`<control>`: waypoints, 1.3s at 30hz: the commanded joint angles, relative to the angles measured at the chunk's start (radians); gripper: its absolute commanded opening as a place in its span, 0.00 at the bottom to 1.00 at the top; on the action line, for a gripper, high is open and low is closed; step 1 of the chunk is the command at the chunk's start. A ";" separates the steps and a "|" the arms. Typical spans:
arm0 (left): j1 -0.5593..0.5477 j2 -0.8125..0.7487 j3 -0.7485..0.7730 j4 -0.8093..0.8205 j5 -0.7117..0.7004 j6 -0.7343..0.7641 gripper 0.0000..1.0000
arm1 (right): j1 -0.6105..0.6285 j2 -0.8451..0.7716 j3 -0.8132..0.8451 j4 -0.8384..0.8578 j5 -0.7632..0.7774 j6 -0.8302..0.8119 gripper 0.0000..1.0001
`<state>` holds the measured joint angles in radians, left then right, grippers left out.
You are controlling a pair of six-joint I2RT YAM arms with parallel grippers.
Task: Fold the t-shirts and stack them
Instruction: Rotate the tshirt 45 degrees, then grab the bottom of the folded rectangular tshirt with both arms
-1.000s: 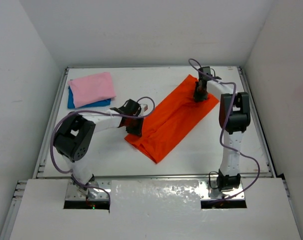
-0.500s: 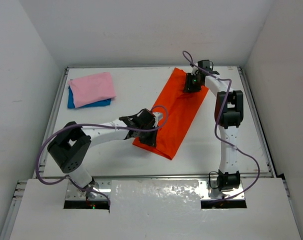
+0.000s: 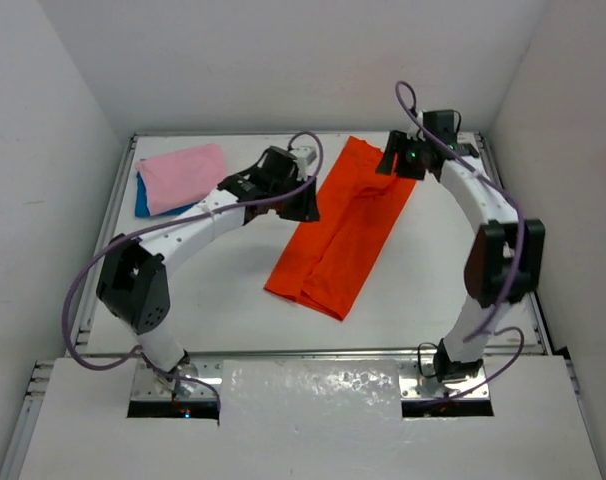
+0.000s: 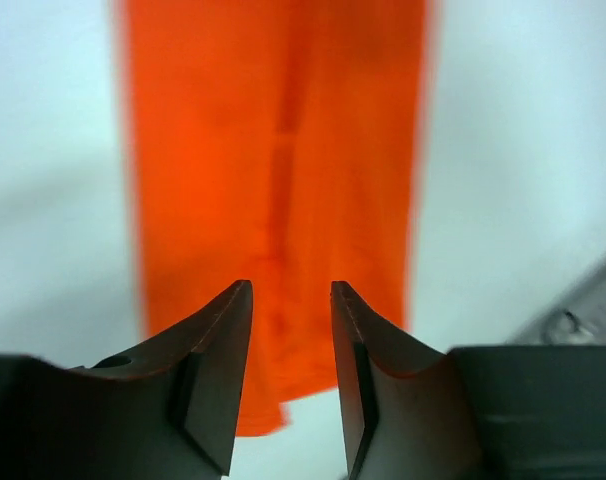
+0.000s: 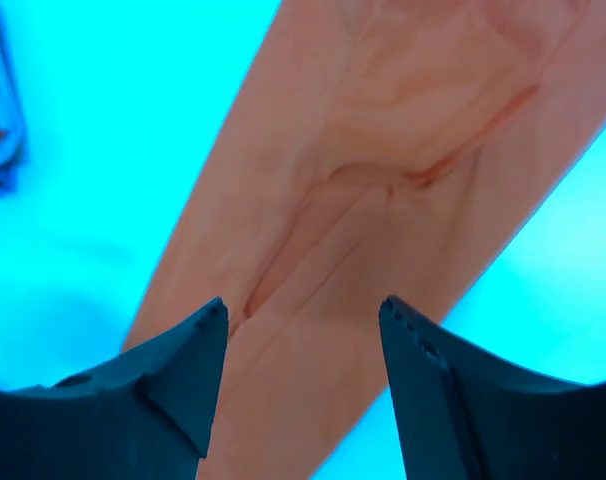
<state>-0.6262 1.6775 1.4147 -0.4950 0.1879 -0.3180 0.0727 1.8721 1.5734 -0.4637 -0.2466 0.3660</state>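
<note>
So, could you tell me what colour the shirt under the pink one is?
The shirt is blue; clearest in the top view.

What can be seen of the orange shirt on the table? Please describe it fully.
The orange shirt is bright orange-red soft cloth, folded into a long narrow strip with a crease along its middle. It lies flat on the white table, slanted from the far right toward the near centre, wrinkled at the far end. Nothing grips it: the left end effector and right end effector hover above it with jaws apart.
</note>
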 commanded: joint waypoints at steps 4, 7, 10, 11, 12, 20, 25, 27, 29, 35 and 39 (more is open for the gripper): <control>0.157 0.013 -0.098 -0.088 -0.024 0.060 0.37 | 0.050 -0.420 -0.632 0.072 0.009 0.195 0.61; 0.181 -0.015 -0.169 -0.089 -0.024 0.083 0.38 | 0.093 -0.572 -0.822 0.102 -0.019 0.258 0.61; 0.207 -0.050 -0.259 -0.063 0.008 0.088 0.40 | 0.148 -0.669 -0.982 0.189 -0.036 0.325 0.62; 0.212 -0.062 -0.305 -0.053 0.016 0.088 0.40 | 0.174 -0.709 -1.012 0.219 -0.036 0.339 0.62; 0.221 -0.084 -0.328 -0.025 0.036 0.088 0.42 | 0.191 -0.723 -1.041 0.241 -0.039 0.355 0.62; 0.229 -0.116 -0.463 0.035 0.124 0.085 0.43 | 0.338 -0.760 -1.227 0.419 -0.046 0.462 0.63; 0.229 -0.113 -0.525 0.047 0.110 0.097 0.44 | 0.438 -0.725 -1.256 0.458 -0.019 0.513 0.64; 0.229 -0.121 -0.543 0.073 0.114 0.092 0.44 | 0.479 -0.726 -1.282 0.522 0.006 0.553 0.64; 0.229 -0.114 -0.563 0.094 0.117 0.086 0.44 | 0.499 -0.722 -1.305 0.583 0.016 0.585 0.64; 0.229 -0.104 -0.614 0.148 0.137 0.069 0.44 | 0.529 -0.699 -1.352 0.648 0.079 0.649 0.64; 0.229 -0.091 -0.622 0.168 0.139 0.063 0.44 | 0.541 -0.682 -1.397 0.720 0.101 0.711 0.64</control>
<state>-0.4049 1.5986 0.8032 -0.3916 0.3115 -0.2478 0.5999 1.1683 0.2150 0.1883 -0.2050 1.0195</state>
